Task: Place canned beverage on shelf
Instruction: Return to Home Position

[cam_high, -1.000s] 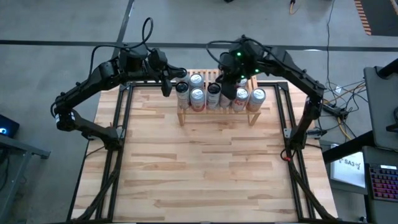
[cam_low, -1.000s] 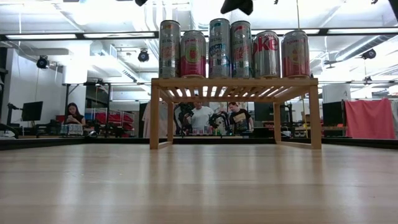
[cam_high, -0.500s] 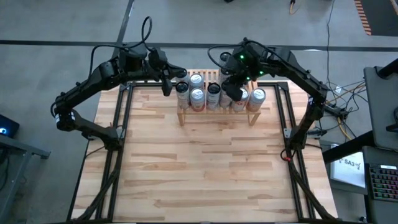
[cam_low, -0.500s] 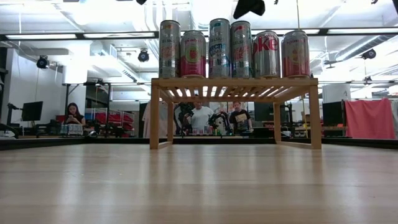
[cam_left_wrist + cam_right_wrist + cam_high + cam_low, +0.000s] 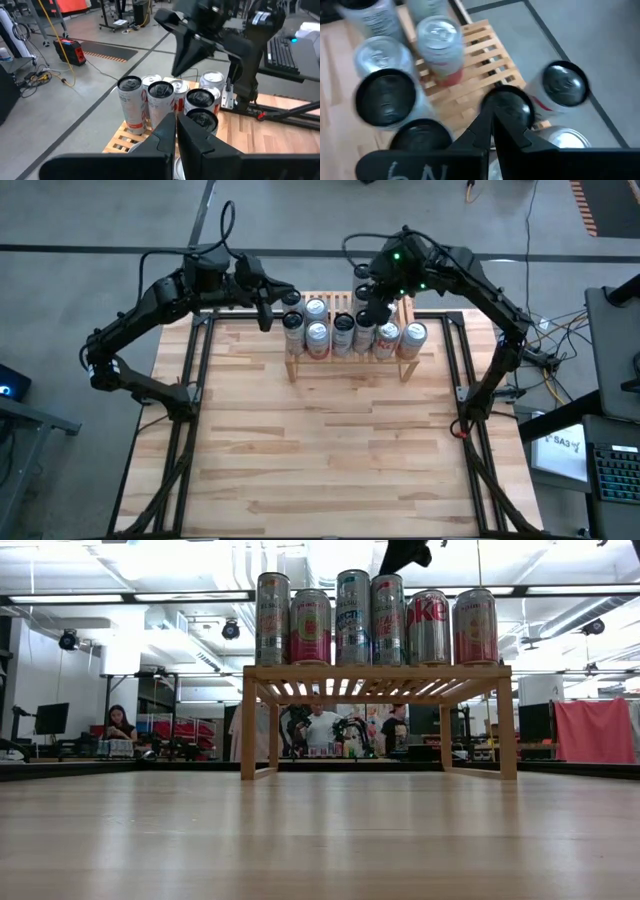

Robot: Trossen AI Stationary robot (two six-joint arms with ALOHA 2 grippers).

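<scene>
Pale wooden tabletop (image 5: 330, 450) on a dark frame fills the overhead view, with grey floor around it. The left gripper (image 5: 266, 323), a dark two-finger claw, hovers near the table's back edge, at the shelf's 10 o'clock. Its fingers are pressed narrowly together and hold nothing. At the table's 12 o'clock stands the small slatted shelf of light wood (image 5: 350, 365) on short legs. Tall aluminium beverage cans (image 5: 317, 333), mostly silver and pink, stand upright on its top, packed close beside one another. The right gripper (image 5: 370, 310) hangs above the back cans, at the shelf's 1 o'clock, with its fingers closed together and empty. Seen from table height, people (image 5: 320, 726) show beyond the shelf in a bright workshop.
</scene>
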